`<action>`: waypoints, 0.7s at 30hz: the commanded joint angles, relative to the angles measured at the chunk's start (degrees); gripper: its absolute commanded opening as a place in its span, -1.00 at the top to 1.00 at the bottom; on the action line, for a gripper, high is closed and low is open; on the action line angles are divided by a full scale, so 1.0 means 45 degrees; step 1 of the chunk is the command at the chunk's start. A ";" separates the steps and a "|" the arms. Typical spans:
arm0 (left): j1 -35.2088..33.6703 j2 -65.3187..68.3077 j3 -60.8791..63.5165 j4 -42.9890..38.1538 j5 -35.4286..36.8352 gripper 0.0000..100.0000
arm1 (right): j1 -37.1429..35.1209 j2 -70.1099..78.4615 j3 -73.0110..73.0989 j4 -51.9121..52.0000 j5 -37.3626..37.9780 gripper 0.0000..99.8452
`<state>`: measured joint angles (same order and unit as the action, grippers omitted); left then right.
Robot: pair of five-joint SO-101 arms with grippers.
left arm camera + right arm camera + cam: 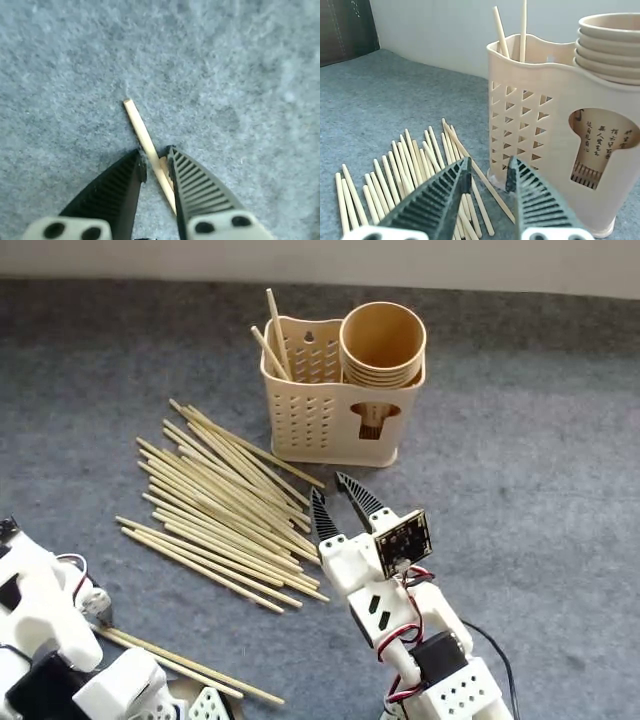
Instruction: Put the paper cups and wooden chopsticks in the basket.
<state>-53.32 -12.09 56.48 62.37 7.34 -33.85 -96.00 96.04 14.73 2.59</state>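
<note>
A beige slotted basket stands at the back of the carpet. A stack of paper cups fills one compartment and two wooden chopsticks stand in the other. A large pile of chopsticks lies fanned out on the carpet to its front left. My right gripper hovers open at the pile's basket-side end, just in front of the basket, with nothing between its fingers. My left gripper is low at the front left, pinched on two chopsticks that rest on the carpet.
Grey carpet covers the whole work surface, with open room to the right of the basket. A pale wall runs along the back edge. A dark panel stands far off in the right wrist view.
</note>
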 commanded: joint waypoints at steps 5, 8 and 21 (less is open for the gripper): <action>0.1534 0.0303 -0.0596 -0.0059 0.1856 0.99 | -0.0049 -0.0088 0.1612 -0.0322 -0.0020 0.74; 0.2061 0.0303 -0.1104 -0.0059 0.2579 0.99 | -0.0049 -0.0088 0.1612 -0.0322 -0.0020 0.74; 0.4503 0.0303 -0.3702 -0.0039 0.5646 0.99 | -0.0068 -0.0088 0.1612 -0.0322 -0.0020 0.74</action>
<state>-37.32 -10.33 45.41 62.29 29.32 -33.85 -96.00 96.04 14.73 2.59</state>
